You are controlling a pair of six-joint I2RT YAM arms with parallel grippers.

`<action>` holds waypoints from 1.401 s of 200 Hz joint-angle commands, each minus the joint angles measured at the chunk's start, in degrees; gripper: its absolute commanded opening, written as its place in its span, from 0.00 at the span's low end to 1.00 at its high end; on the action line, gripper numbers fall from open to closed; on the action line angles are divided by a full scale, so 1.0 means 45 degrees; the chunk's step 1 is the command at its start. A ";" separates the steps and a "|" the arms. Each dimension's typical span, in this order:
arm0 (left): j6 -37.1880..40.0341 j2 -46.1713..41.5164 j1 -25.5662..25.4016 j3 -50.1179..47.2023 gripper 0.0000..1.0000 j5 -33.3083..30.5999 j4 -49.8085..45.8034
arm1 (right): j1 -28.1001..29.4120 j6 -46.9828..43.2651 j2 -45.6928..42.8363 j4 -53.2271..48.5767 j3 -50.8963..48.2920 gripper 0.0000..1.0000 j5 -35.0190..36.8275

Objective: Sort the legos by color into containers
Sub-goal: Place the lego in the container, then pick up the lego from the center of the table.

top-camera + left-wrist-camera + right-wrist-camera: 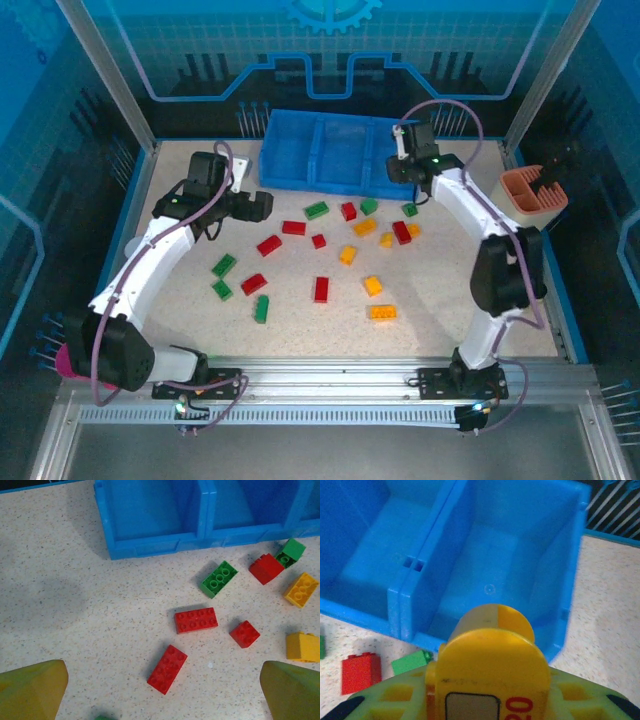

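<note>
Right claw [490, 700] pinched a yellow plastic brick [490, 652] above the bright blue plastic tray [575, 555], near its wall; early release risked missing. Left claw [162, 667] spread.

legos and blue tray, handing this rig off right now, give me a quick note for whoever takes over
Left gripper: open and empty, above the table at the left of the scattered pieces.
Right gripper: shut on a yellow lego, held over the right compartment of the blue tray.
Loose legos: red, green and yellow ones lie spread on the table in front of the tray.
Done: nothing is in any of the three compartments yet.
Left: drop the yellow lego, then sort all the others by color.
</note>
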 commanded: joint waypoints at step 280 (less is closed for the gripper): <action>-0.0132 -0.0871 -0.0206 -0.0530 0.99 0.0894 0.0220 | 0.2659 0.2369 -0.3852 -0.2945 -0.4728 0.68 -0.0287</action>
